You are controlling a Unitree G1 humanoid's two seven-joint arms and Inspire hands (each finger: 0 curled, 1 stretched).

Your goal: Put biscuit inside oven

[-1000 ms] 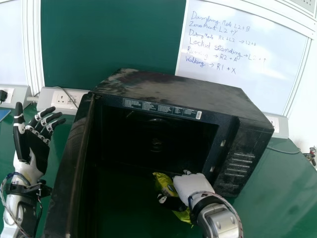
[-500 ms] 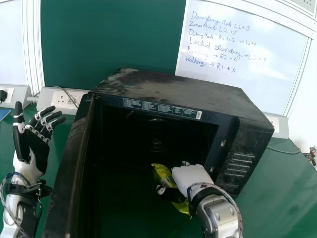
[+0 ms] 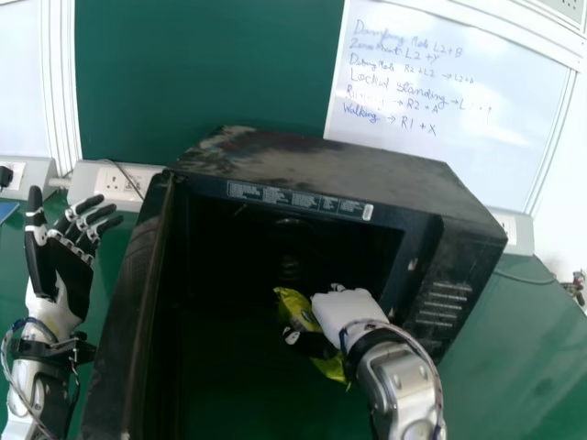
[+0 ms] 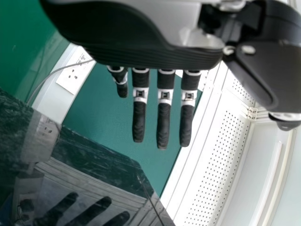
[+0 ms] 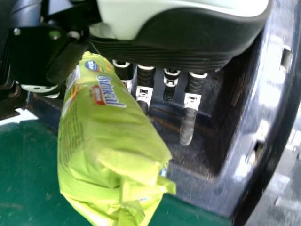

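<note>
The black oven (image 3: 339,174) stands on the green table with its door (image 3: 138,302) swung open toward the robot at the left. At the right part of its opening, my right hand (image 3: 344,312) holds the yellow-green biscuit packet (image 3: 295,307) between thumb and fingers. In the right wrist view the biscuit packet (image 5: 108,132) hangs at the thumb side of the right hand (image 5: 188,52), before the oven's frame (image 5: 263,117). My left hand (image 3: 69,275) is raised left of the door; in the left wrist view the left hand (image 4: 141,52) has straight fingers.
A whiteboard (image 3: 449,101) with writing and a green board (image 3: 202,73) stand behind the oven. Socket strips (image 3: 115,181) run along the table's back edge. A thin cable (image 3: 527,280) lies right of the oven.
My right hand has moved slightly left and up in the head view, toward the oven's opening, carrying the biscuit packet along. The left hand has stayed in place.
</note>
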